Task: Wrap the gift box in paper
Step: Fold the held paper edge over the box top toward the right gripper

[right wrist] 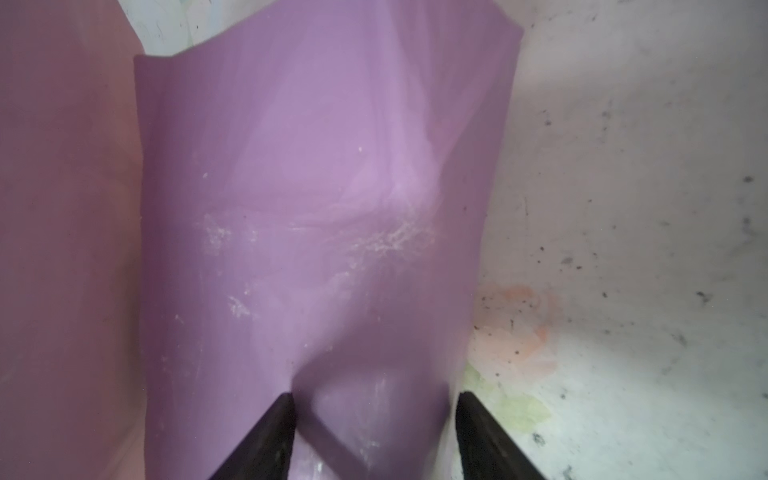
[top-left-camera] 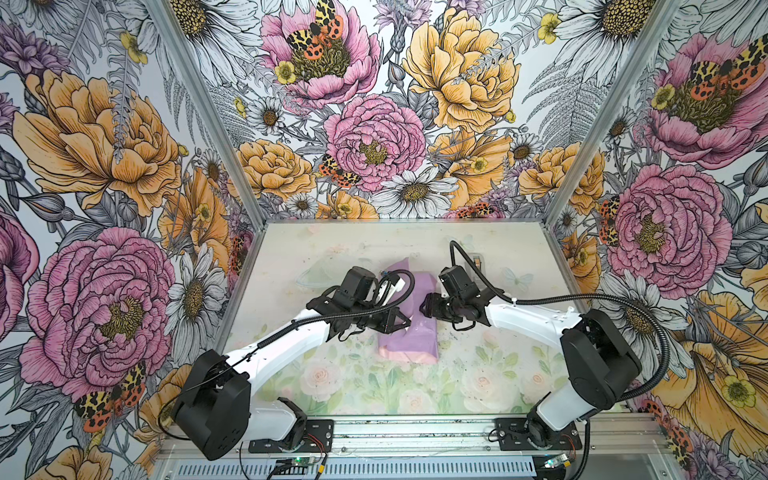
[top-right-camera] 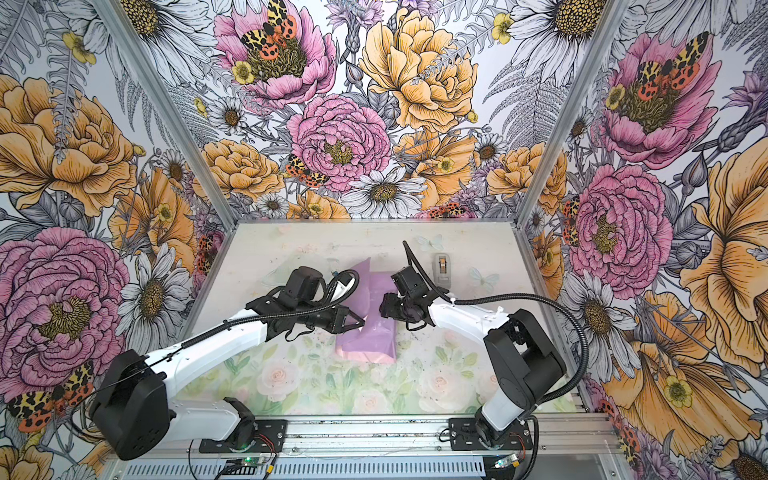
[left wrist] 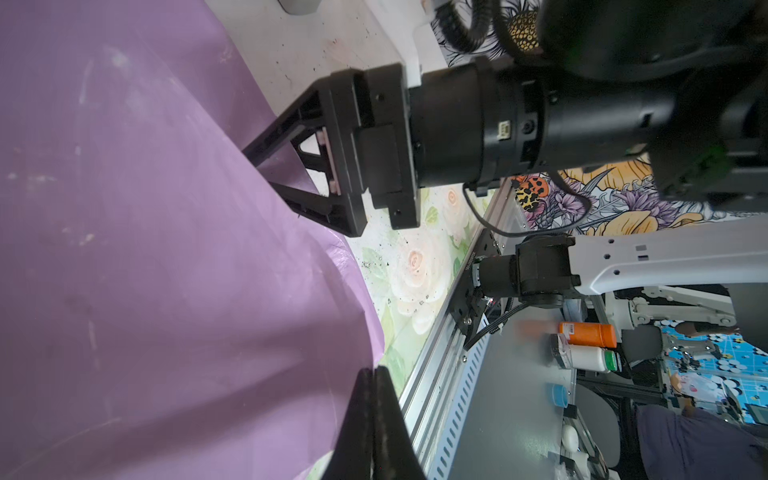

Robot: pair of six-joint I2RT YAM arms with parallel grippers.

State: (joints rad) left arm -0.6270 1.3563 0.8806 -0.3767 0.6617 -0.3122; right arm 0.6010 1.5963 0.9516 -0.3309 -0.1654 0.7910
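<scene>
- paper (top-left-camera: 409, 338): lilac-purple, creased, folded over into a longish bundle mid-table, pink edge peeking out at the near end
- gift box: hidden under the wrap
</scene>
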